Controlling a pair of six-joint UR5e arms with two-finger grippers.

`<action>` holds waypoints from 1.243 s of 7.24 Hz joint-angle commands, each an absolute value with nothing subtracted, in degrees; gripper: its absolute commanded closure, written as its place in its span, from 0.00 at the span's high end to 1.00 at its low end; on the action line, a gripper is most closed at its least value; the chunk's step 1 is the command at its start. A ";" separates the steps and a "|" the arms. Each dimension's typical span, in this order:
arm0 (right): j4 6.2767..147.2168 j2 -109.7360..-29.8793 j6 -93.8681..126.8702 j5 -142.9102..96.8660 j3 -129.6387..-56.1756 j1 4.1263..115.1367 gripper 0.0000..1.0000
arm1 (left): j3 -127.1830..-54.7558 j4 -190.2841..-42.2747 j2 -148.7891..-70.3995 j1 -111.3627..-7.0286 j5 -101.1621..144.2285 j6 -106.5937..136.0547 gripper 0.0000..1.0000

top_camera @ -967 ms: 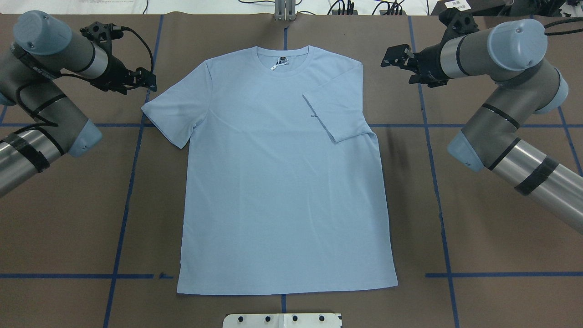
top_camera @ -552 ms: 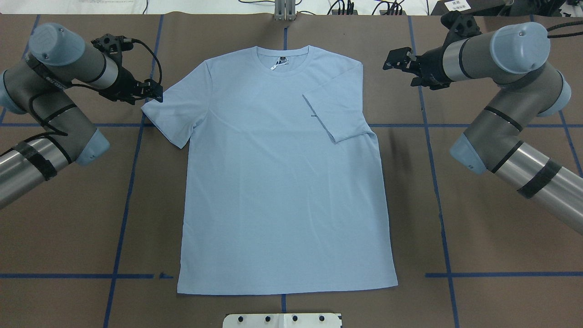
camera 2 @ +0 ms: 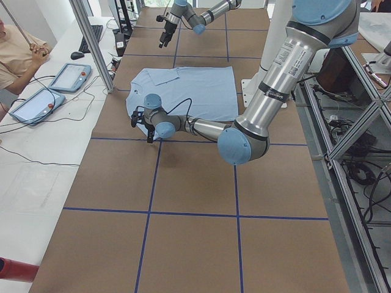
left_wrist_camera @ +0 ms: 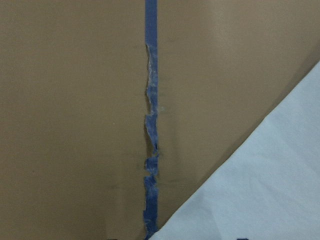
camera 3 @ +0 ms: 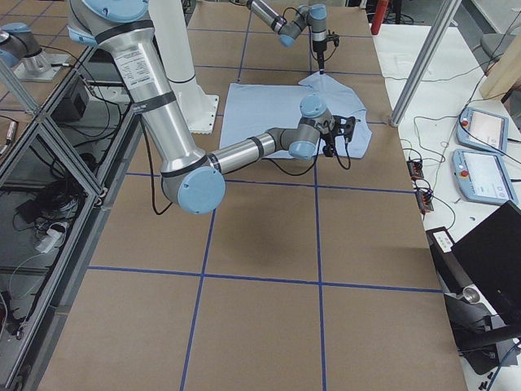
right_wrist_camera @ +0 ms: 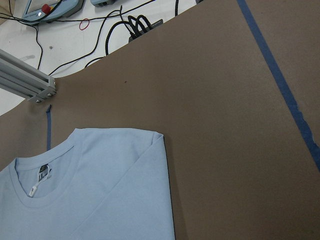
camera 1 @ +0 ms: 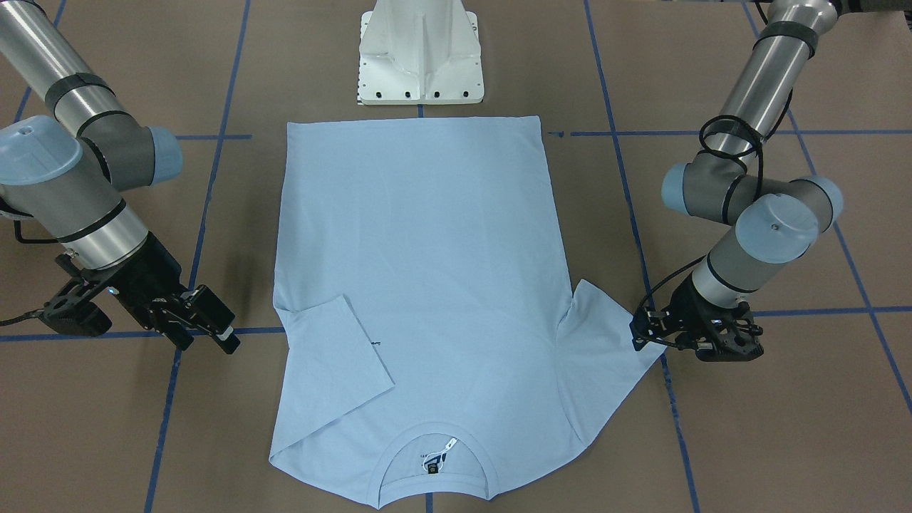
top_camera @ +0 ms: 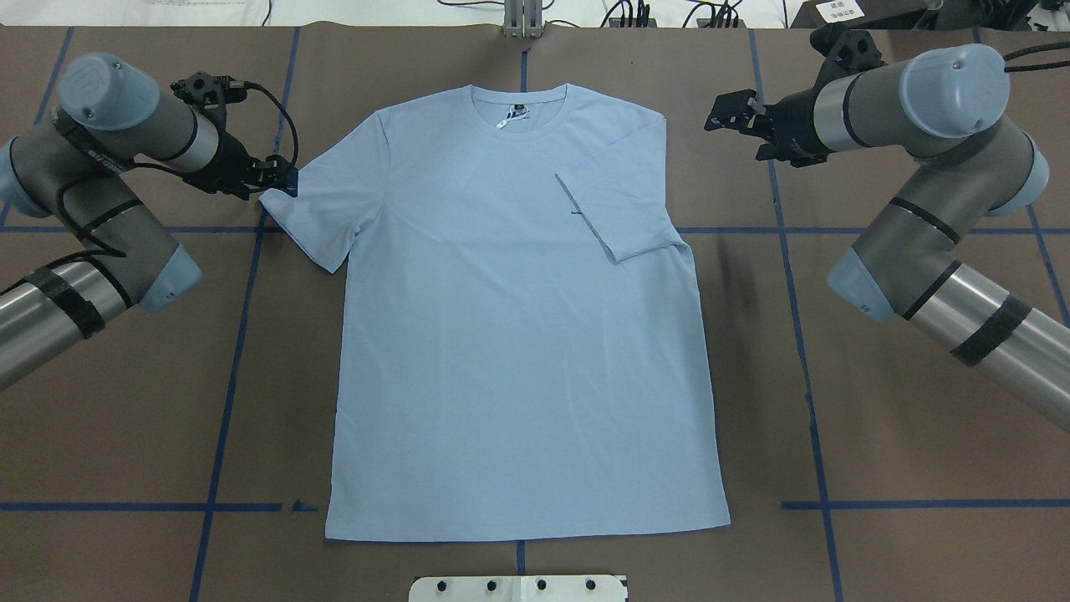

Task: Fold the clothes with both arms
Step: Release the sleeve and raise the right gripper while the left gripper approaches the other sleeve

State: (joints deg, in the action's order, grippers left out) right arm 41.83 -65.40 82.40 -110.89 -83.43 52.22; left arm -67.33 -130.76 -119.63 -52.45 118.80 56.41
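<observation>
The light blue T-shirt [top_camera: 518, 334] lies flat on the brown table, collar and neck tag [top_camera: 508, 121] at the far side. Its right sleeve [top_camera: 614, 205] is folded in over the body. Its left sleeve [top_camera: 322, 209] is spread out. No chest print shows. My left gripper [top_camera: 280, 180] is low at the left sleeve's outer tip and looks open; it also shows in the front view [camera 1: 645, 333]. The left wrist view shows only the sleeve edge [left_wrist_camera: 260, 200] and the table. My right gripper [top_camera: 729, 113] is open and empty, off the shirt beside the right shoulder; it also shows in the front view [camera 1: 210, 324].
The white pedestal base [camera 1: 420, 57] stands at the hem side. Blue tape lines [top_camera: 230, 376] cross the table. A metal post [top_camera: 522, 21] and cables are at the far edge. An operator [camera 2: 18, 52] and tablets [camera 2: 70, 76] are beyond it.
My left gripper has moved right and down from beside the shirt to the left sleeve's tip. My right gripper has barely moved. The shirt has not moved.
</observation>
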 commanded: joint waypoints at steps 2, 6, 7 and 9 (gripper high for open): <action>41.75 -65.39 82.35 -110.92 -83.41 52.12 1.00 | -67.24 -130.69 -119.62 -52.21 118.83 56.43 0.69; 41.84 -65.48 82.44 -110.92 -83.58 52.21 1.00 | -66.71 -130.69 -119.97 -51.77 118.83 56.69 0.16; 41.84 -65.57 82.44 -110.92 -83.76 52.21 1.00 | -67.06 -130.69 -120.32 -51.77 119.00 56.95 0.00; 41.75 -65.65 82.44 -110.92 -83.85 52.21 1.00 | -68.46 -130.78 -120.50 -51.77 119.35 56.95 0.00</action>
State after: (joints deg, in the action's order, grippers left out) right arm 41.78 -65.61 82.44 -110.92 -83.83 52.20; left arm -67.74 -130.72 -120.39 -51.75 119.18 56.91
